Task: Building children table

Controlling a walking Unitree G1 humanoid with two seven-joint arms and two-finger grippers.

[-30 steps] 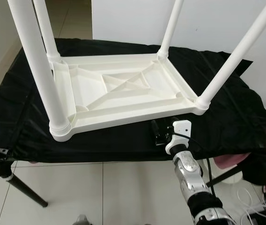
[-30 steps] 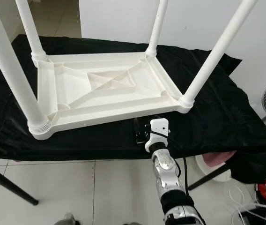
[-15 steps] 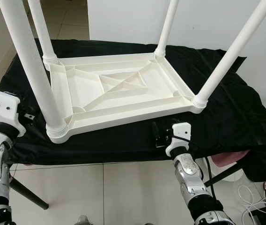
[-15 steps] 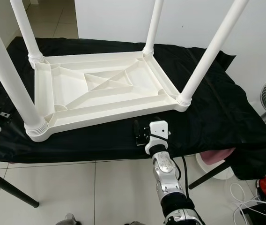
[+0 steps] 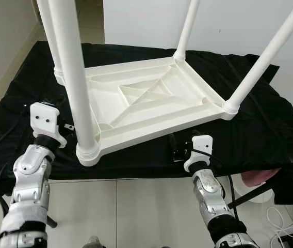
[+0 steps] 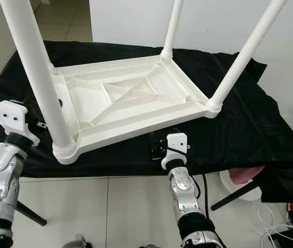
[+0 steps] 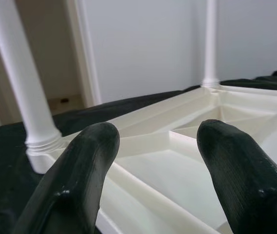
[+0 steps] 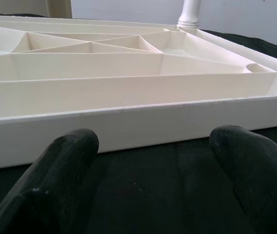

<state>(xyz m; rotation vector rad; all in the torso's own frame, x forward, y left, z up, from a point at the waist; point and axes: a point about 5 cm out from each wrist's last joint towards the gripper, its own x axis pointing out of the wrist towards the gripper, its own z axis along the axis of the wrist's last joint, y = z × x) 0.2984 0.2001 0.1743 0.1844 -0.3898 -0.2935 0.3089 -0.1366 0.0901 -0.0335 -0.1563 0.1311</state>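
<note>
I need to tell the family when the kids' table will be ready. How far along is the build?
Done: all four legs stand in the corners of the upside-down white tabletop on the black cloth. In hand: the left gripper and right gripper, both open, face its rim without gripping it. Left: probably turning the table onto its legs.

Both pincers (image 7: 153, 146) (image 8: 158, 161) forward (fingers apart)

White plastic table (image 5: 151, 103), upside down.
We see it resting top-down on the black-draped surface (image 5: 260, 129), ribbed underside showing, four round legs (image 5: 77, 77) standing up.
</note>
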